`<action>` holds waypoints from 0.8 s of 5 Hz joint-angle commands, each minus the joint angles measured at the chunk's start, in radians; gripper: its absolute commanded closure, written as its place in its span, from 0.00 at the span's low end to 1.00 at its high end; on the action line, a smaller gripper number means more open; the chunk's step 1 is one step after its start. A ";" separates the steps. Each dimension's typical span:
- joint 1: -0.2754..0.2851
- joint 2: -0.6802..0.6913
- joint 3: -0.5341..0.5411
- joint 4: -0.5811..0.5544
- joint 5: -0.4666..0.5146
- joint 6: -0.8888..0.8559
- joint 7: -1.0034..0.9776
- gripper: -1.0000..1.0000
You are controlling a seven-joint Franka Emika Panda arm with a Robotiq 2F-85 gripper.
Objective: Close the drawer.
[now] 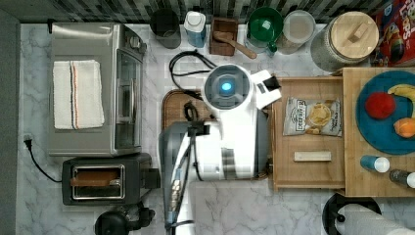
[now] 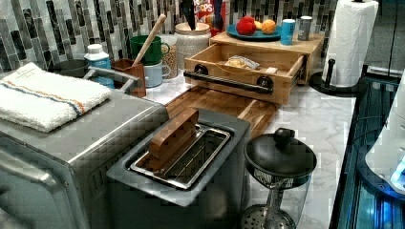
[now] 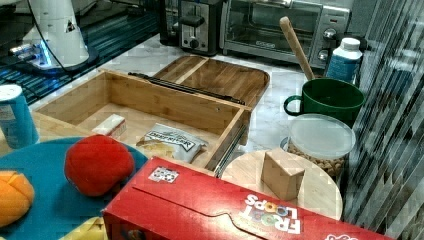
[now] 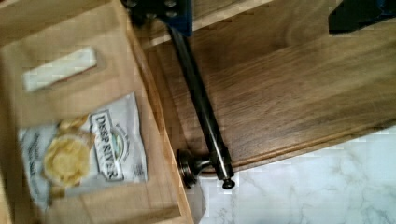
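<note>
Drawer (image 3: 150, 102) pulled out w/ chip bag (image 3: 170, 141) inside, dark board (image 3: 220, 80) beside handle (image 4: 201, 107); pincer open.

You are looking at a kitchen: a white marble desk (image 1: 274, 210) backed by a striped tile wall (image 2: 57, 28) carries a toaster oven (image 1: 90, 88), a toaster (image 1: 105, 178), a paper towel roll (image 2: 351, 40), a cereal box (image 3: 240, 210), mugs, jars and a blue plate (image 1: 374, 129) of fruit, with a bag of chips (image 1: 313, 116) in the open drawer (image 1: 306, 169).
</note>
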 commanded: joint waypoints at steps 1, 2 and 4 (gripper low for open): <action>0.068 -0.006 0.030 -0.102 0.003 0.129 -0.181 1.00; 0.052 0.022 0.025 -0.128 -0.019 0.175 -0.215 1.00; 0.026 0.096 0.002 -0.145 -0.026 0.205 -0.282 1.00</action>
